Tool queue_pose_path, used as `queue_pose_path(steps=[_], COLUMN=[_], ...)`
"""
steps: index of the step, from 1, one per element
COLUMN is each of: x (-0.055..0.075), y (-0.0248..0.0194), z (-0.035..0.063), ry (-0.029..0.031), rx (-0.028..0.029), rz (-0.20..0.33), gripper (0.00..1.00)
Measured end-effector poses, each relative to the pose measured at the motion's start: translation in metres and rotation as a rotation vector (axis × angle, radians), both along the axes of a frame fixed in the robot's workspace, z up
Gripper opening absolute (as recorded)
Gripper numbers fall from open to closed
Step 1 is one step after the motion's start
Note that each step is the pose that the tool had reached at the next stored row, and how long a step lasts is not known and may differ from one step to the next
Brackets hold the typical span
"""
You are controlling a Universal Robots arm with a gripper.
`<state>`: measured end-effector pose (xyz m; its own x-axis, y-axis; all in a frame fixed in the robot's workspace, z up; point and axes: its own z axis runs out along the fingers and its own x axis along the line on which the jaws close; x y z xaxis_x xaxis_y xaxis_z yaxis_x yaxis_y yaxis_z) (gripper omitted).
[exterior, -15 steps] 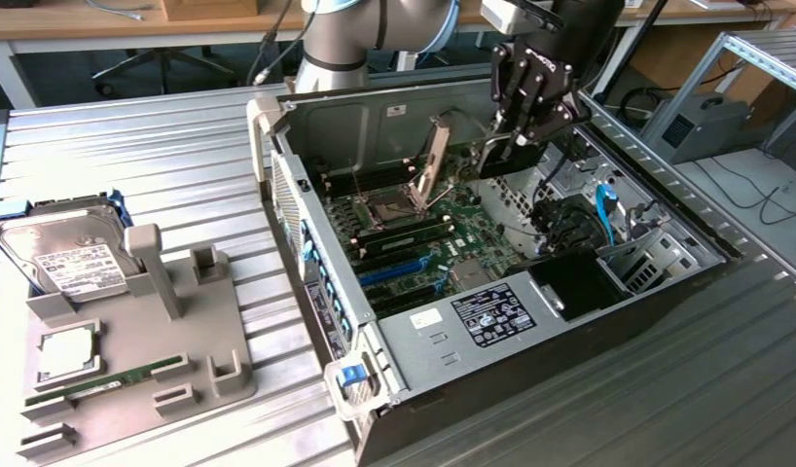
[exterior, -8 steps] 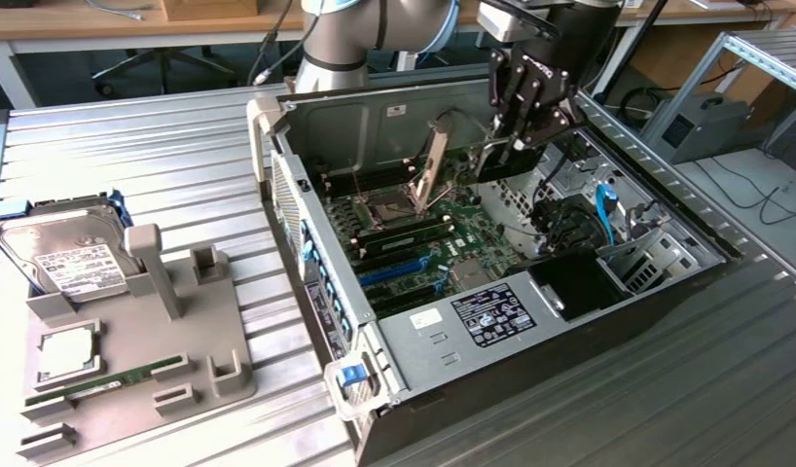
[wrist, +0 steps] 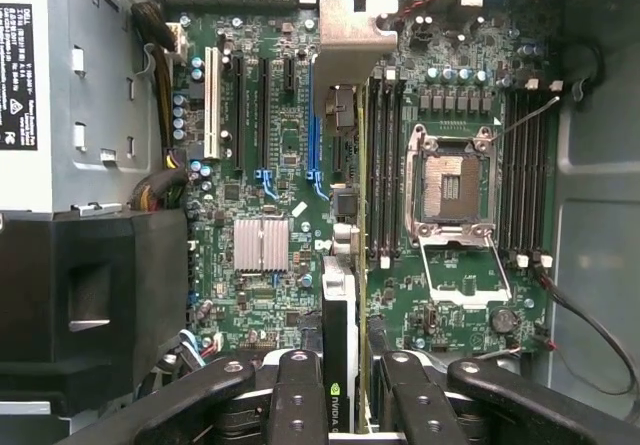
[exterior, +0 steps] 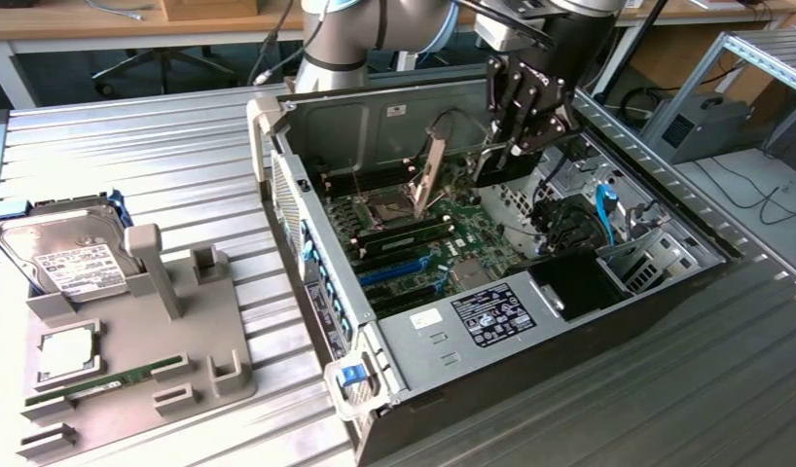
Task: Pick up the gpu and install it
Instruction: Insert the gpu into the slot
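Your gripper [wrist: 345,410] has its jaws drawn in to a narrow gap and clamped on the gpu [wrist: 338,350], which stands on edge between the fingers [wrist: 300,395], with its black cooler face against one of them. The card reaches away from the gripper to its silver end bracket [wrist: 352,27], near the vented rear wall of the computer case [exterior: 284,165]. In the exterior view the gripper [exterior: 513,156] hangs inside the open case with the gpu [exterior: 428,177] jutting out on the exterior view's left. It looks raised off the motherboard [wrist: 270,295], not yet seated. Directly beneath the gripper, the card's line runs between the blue-latched expansion slot [wrist: 312,115] on one side and the memory slots [wrist: 382,165] on the other. Watch that offset: if you go down out of line, the edge connector could land on the board or a memory latch instead of the slot. The grip sits at one end, so the card may pivot when pressed. The bracket could also catch the rear wall, and the empty processor socket [wrist: 450,180] lies open just beyond the memory slots.
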<state>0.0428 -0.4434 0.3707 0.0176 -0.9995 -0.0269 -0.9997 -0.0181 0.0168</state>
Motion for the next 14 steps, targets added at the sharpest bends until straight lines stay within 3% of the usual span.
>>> queue_pose_path(steps=[14], x=[0.000], y=[0.0000], z=[-0.0150], ry=[0.0000], rx=[0.0000], rz=[0.000], gripper=[0.27])
